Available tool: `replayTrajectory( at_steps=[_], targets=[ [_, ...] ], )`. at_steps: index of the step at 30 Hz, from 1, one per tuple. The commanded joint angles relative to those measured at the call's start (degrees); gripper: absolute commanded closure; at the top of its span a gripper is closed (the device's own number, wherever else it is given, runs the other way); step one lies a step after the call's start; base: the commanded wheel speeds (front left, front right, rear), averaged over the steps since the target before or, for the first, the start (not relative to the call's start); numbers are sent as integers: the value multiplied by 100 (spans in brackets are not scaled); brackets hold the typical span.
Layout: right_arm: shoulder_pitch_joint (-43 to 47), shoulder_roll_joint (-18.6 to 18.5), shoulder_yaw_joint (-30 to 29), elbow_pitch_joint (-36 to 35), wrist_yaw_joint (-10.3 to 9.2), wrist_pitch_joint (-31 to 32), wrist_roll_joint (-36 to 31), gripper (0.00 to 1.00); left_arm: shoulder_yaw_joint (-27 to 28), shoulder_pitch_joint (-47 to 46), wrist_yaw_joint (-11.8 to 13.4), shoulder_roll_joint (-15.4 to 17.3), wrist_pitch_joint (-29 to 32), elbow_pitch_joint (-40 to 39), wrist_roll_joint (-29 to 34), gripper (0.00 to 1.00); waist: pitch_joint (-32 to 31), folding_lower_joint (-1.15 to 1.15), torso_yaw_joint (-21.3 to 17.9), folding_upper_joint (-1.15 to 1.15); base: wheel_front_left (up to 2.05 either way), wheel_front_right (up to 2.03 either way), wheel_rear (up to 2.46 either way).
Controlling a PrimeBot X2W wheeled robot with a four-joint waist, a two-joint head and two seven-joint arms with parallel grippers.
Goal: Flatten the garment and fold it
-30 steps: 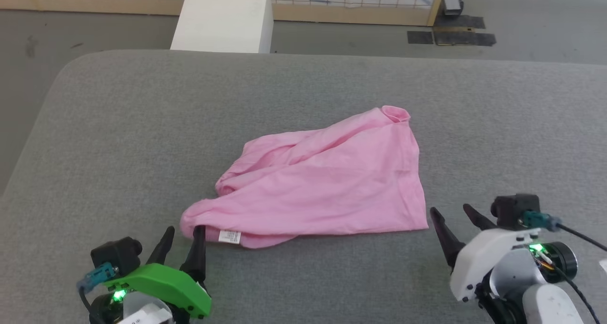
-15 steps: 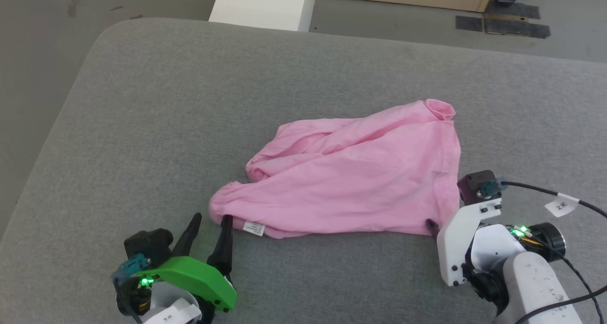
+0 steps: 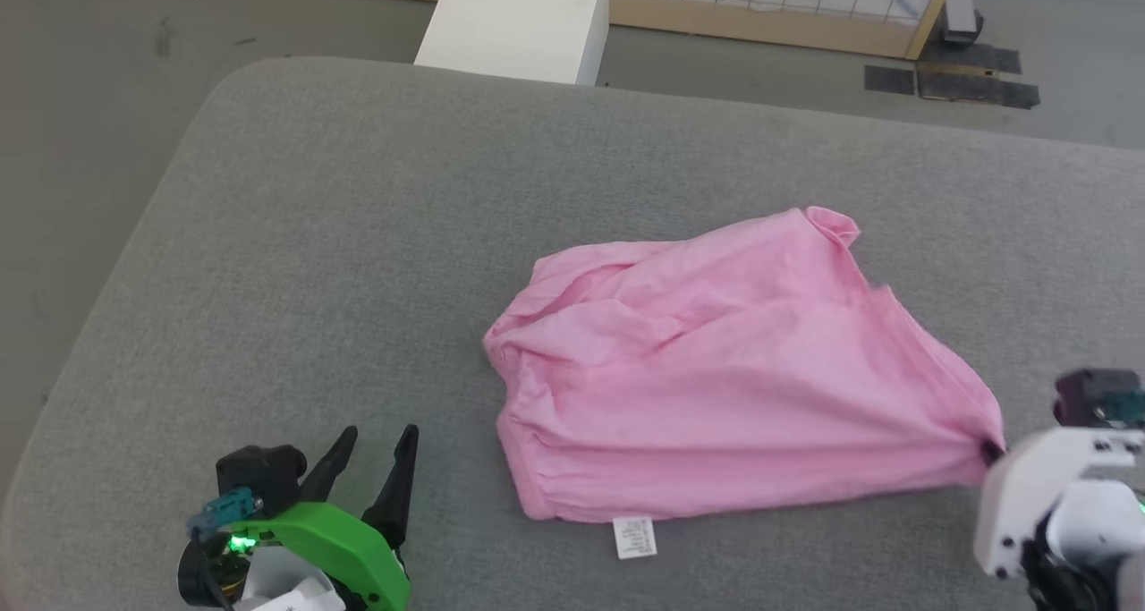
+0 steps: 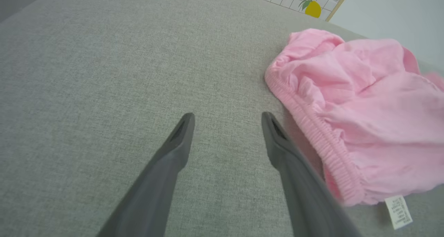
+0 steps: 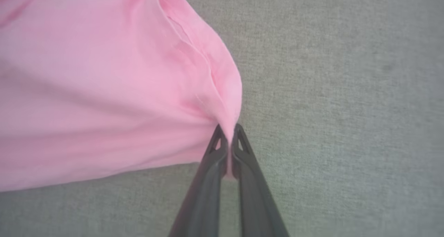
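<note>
The right end effector (image 5: 229, 134), open a second ago, now pinches the right corner of the garment (image 3: 716, 378), pulling it taut toward the right edge of the counter (image 3: 313, 235); flattening has begun. The left end effector (image 3: 379, 432) stays open, empty, near the waistband (image 4: 312, 133).

Left gripper (image 3: 379, 432), green wrist shell, lwr left of head view: fingers (image 4: 173, 153) spread wide, tips pointing up-frame, nothing btwn them. Right gripper (image 5: 229, 126), white wrist shell, at lwr right edge of head view: fingers pressed together w/ a corner of the garment (image 3: 733, 369) pinched btwn the tips. Grippers well apart.
</note>
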Motion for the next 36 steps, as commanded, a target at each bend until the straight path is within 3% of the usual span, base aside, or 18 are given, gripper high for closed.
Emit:
replayTrajectory(
  at_steps=[1,8,9,10,15,19,24,36],
  targets=[
    [244,-8,-83,-197,-10,95,91,100,23,58,48,33,-7,-100,-48,0,-86,0,-95,0,0,0,0],
    [1010,-8,-259,-747,-10,260,636,100,-94,68,9,-113,14,-328,-133,0,-191,0,-384,0,0,0,0],
    [1027,-8,-209,-772,-10,161,660,82,-120,56,-2,-125,22,-325,-128,0,-201,0,-427,0,0,0,0],
    [1035,-8,-153,-776,-10,24,712,0,-152,34,-18,-140,31,-315,-123,0,-215,0,-468,0,0,0,0],
    [832,-8,116,-692,-10,-1214,931,0,-399,-174,-134,-177,133,-189,16,0,-292,0,-611,0,0,0,0],
    [713,-8,284,-586,-10,-1783,925,0,-631,-530,-154,-202,372,106,227,0,-292,0,-646,0,0,0,0],
    [554,-8,473,-612,-10,-2184,962,0,-1061,-1337,-257,-265,884,588,645,0,-219,0,-701,0,0,0,0],
    [239,-8,967,-952,-10,-2459,998,0,-2049,-3120,-939,-696,1650,1909,1350,0,160,0,-1055,0,0,0,0]
  ],
)
